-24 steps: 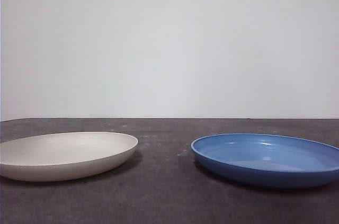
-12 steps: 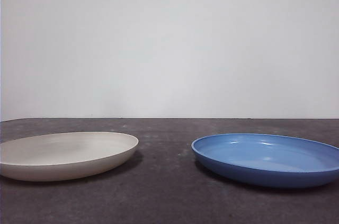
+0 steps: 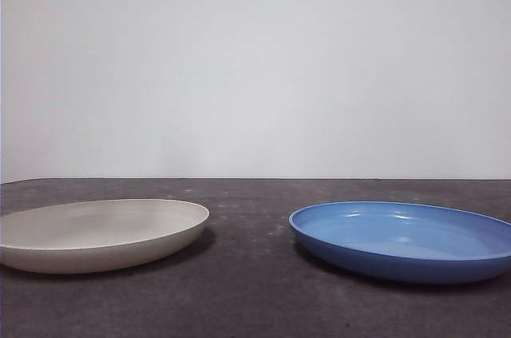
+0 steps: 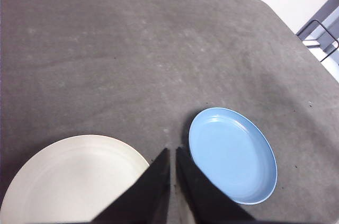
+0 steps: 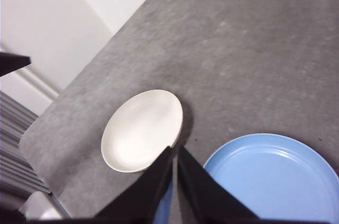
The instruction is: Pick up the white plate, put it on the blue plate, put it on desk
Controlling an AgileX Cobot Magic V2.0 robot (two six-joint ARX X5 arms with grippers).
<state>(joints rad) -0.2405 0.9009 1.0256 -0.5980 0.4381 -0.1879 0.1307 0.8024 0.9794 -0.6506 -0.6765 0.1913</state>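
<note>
white plate beside blue plate, seemingly apart

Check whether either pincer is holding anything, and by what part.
Nothing held: left pincer and right pincer are shut on nothing, high above the white plate and blue plate.

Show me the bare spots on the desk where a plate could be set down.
Bare desk lies in the strip between the white plate and the blue plate, in the wide stretch behind both toward the wall, and along the near edge in front. Both grippers, left and right, hang above.
</note>
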